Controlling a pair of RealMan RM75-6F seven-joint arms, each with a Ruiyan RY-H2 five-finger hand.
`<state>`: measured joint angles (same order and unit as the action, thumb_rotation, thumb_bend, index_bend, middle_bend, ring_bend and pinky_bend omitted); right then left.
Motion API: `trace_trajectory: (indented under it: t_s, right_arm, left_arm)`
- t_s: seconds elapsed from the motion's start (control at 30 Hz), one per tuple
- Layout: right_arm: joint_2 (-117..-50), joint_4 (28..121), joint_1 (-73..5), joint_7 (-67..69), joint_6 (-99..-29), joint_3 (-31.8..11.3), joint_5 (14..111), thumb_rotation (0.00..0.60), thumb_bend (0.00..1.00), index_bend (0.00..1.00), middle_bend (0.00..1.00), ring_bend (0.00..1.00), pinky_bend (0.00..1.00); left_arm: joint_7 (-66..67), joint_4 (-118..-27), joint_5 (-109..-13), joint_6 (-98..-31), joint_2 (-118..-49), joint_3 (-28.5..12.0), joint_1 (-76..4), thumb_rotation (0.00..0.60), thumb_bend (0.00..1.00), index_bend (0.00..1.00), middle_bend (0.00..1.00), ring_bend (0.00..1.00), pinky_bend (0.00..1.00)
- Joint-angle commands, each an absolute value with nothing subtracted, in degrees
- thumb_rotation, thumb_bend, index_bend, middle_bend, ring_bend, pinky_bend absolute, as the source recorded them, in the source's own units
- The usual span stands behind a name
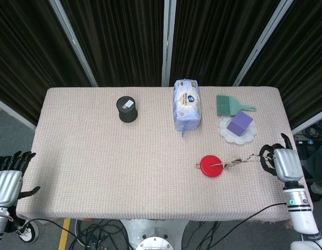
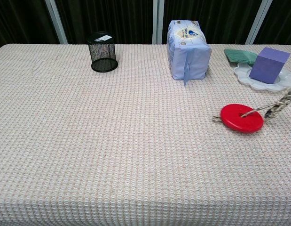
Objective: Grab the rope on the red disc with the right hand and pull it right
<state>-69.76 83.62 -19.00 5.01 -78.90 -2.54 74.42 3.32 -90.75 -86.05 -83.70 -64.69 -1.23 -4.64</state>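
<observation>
The red disc [image 1: 211,166] lies flat on the table's right part, also in the chest view as the red disc [image 2: 241,117]. A braided rope [image 1: 239,161] runs taut from its centre hole rightward to my right hand [image 1: 282,162], which grips the rope's end at the table's right edge. In the chest view the rope [image 2: 277,104] leaves the frame at the right and the right hand is out of sight. My left hand [image 1: 7,180] hangs off the table's left side, holding nothing, fingers apart.
A black mesh cup [image 1: 127,109] stands at the back left. A blue tissue pack [image 1: 187,103] sits at the back centre. A green brush [image 1: 231,105] and a purple block [image 1: 239,124] on a white plate [image 1: 226,130] are just behind the disc's right.
</observation>
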Motion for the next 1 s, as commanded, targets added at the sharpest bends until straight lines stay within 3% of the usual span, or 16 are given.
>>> trace_trajectory:
  t_s: [0.03, 0.4, 0.77, 0.87, 1.0]
  right_arm:
    - [-68.8, 82.5, -17.7, 6.5, -79.3, -3.5, 73.7, 0.600, 0.44, 1.00, 0.94, 0.42, 0.05]
    - [-69.8, 85.6, -20.3, 3.7, -77.1, -5.4, 78.9, 0.600, 0.44, 1.00, 0.94, 0.42, 0.05]
    - [-77.0, 90.2, -31.1, -12.8, -65.2, -9.5, 77.0, 0.600, 0.42, 1.00, 0.94, 0.42, 0.04]
    - [-76.6, 90.5, -33.7, -15.5, -59.3, -8.8, 75.5, 0.600, 0.34, 0.88, 0.87, 0.38, 0.01]
    - [-75.8, 91.7, -35.6, -16.6, -54.6, -8.1, 73.8, 0.600, 0.18, 0.57, 0.63, 0.22, 0.00]
  left_arm:
    - [3.5, -90.9, -85.9, -83.6, -64.7, -1.2, -4.7, 0.600, 0.00, 0.13, 0.10, 0.05, 0.14]
    - [4.1, -91.1, -85.8, -83.1, -65.1, -1.2, -5.1, 0.600, 0.00, 0.13, 0.10, 0.05, 0.14]
    - [3.8, -90.6, -85.3, -83.3, -65.0, -1.2, -4.8, 0.600, 0.00, 0.13, 0.10, 0.05, 0.14]
    - [3.8, -90.5, -85.1, -83.2, -65.2, -1.2, -4.8, 0.600, 0.00, 0.13, 0.10, 0.05, 0.14]
    - [3.7, -90.2, -85.0, -83.1, -65.3, -1.2, -4.8, 0.600, 0.00, 0.13, 0.10, 0.05, 0.14]
